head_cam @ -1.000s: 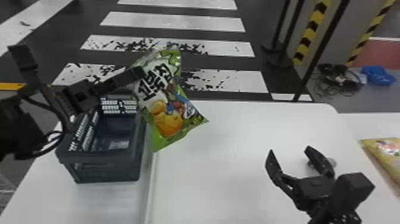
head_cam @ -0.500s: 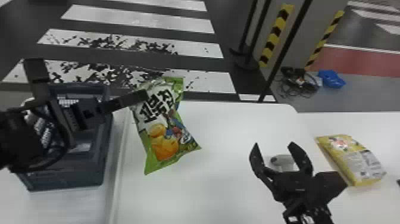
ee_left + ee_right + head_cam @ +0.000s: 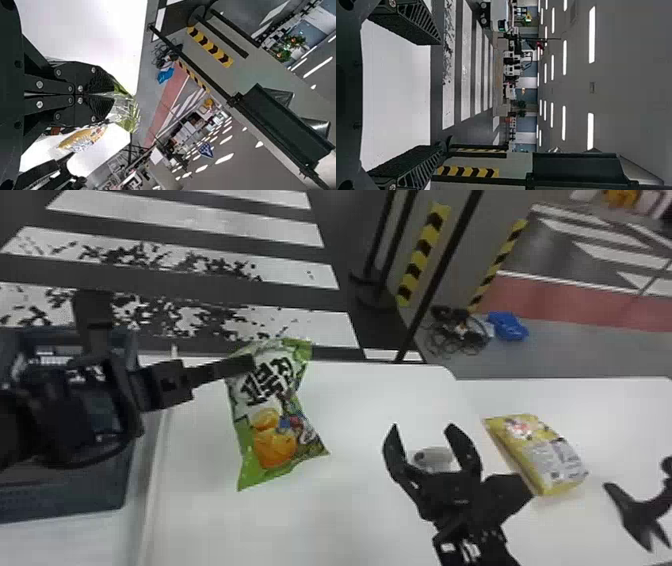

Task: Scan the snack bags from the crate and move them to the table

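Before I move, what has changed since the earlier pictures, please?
The left hand moved the green and white plastic snack bag rightward, away from the dark blue plastic crate and farther over the smooth white table. The head view turned right. Unchanged: the left hand's grip, the open right hand, the rectangular yellow snack bag on the table.

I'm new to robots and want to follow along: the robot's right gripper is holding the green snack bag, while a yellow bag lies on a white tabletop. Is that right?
Not quite: the head view shows the left gripper holding the green snack bag, not the right one. The yellow bag does lie on a white tabletop.
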Robot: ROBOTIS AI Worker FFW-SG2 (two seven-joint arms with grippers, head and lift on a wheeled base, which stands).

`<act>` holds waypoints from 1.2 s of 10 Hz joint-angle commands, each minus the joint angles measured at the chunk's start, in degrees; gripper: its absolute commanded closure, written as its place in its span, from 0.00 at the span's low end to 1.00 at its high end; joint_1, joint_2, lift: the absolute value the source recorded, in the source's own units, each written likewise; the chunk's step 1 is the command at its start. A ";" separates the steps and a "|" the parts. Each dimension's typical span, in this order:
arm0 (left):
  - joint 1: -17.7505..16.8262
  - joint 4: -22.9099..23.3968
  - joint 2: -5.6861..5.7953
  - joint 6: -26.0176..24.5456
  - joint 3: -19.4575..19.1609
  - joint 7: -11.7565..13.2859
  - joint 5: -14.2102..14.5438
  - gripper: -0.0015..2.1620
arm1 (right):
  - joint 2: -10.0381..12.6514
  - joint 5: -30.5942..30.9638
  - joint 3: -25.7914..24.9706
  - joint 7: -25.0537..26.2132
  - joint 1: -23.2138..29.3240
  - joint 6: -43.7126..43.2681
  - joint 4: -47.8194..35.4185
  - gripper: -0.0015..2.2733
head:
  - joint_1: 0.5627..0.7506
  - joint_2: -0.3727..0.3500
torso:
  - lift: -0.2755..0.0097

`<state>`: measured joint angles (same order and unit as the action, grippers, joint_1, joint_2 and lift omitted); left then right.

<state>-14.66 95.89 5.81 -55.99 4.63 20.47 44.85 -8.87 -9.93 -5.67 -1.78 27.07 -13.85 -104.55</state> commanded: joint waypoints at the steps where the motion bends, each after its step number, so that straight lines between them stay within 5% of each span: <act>1: -3.44 -5.01 -1.85 1.18 2.40 0.27 -2.75 0.98 | 0.00 -0.44 -0.13 0.02 -0.26 -0.95 0.31 0.02 | 0.70 0.07 | 0.63; 4: -7.58 -13.53 -5.63 4.70 5.56 0.98 -6.26 0.99 | 0.00 -0.97 -0.21 0.02 -0.88 -2.71 1.63 0.02 | 0.70 0.03 | 0.63; 12: -9.51 -25.22 -5.96 11.02 13.47 0.98 -10.75 0.98 | 0.00 -1.15 1.72 0.02 -2.99 -3.94 3.30 0.02 | 0.70 0.03 | 0.63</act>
<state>-24.16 71.26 0.00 -45.23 17.72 21.45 34.16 -8.88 -11.07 -4.14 -1.76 24.22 -17.68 -101.43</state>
